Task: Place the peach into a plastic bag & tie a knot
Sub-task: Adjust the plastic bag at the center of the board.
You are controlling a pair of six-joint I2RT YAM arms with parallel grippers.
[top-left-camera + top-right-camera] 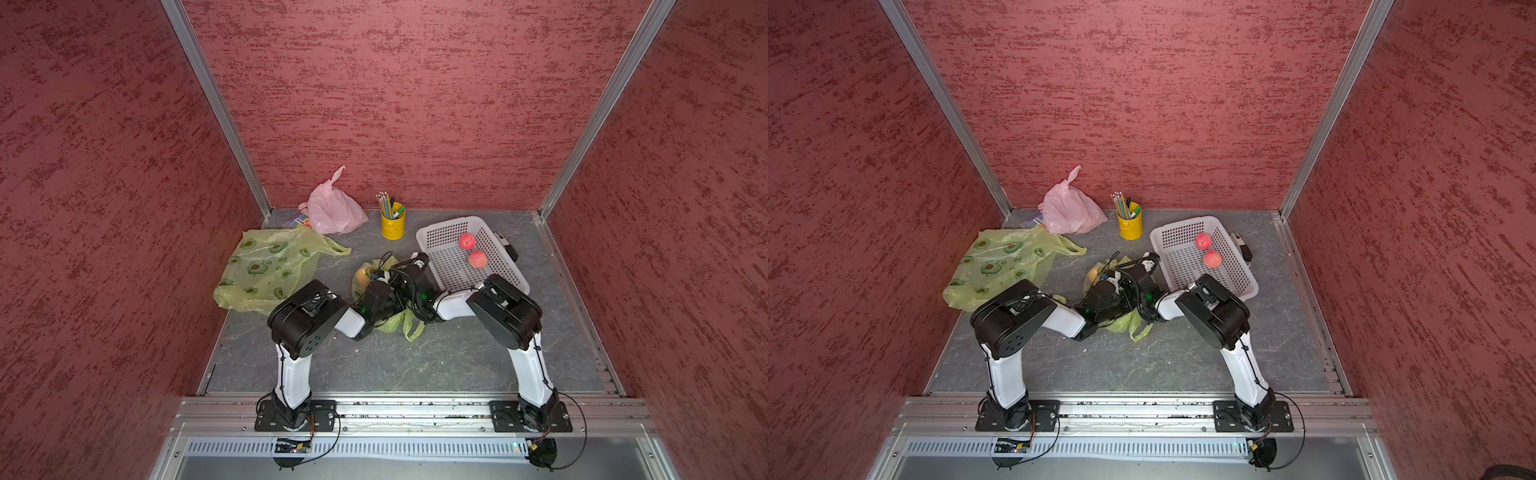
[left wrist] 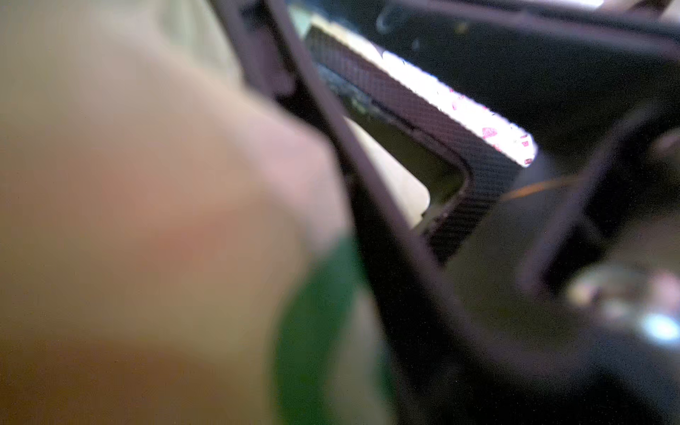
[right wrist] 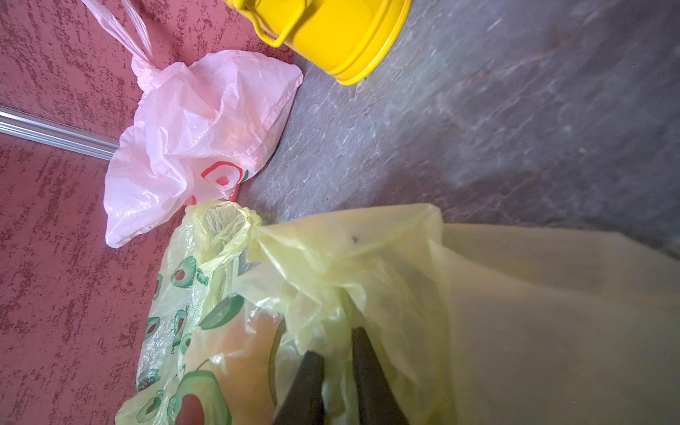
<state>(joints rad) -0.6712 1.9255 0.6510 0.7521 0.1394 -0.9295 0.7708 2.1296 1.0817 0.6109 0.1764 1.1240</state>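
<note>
Peach (image 1: 361, 274) already inside the filled avocado-print bag (image 1: 388, 325), mid-counter (image 1: 415, 365), showing orange through the thin film in both top views. Bagging apparently done. Knotting probably the step in hand, judging by both arms crowded over the bag mouth.

Right pincer (image 3: 336, 342) slightly open at a gathered twist of the bag's yellow film, fingers (image 3: 362, 353) nearly together with plastic bunched between. Likely working one handle for crossing or looping. Left pincer (image 1: 381, 277) closed tight just beside it, to the right of the peach. Left wrist view too blurred to confirm any film caught there, though probably gripping the other handle. Loose tail of film trailing out from under the wrists toward the robot.

Everything else apart from the work:
- spare avocado-print bag (image 1: 266, 266) lying flat to the left
- knotted pink bag (image 1: 332, 208) and yellow pencil cup (image 1: 393, 226) by the back wall
- two more peaches (image 1: 467, 241) in the white basket (image 1: 434, 235) to the right, beside the right elbow

Both arms rising from the front rail, elbows bent high and splayed outward. Forearms angled inward and down, wrists nearly touching over the bag. Right wrist camera low over the bag, facing the pink bag.
</note>
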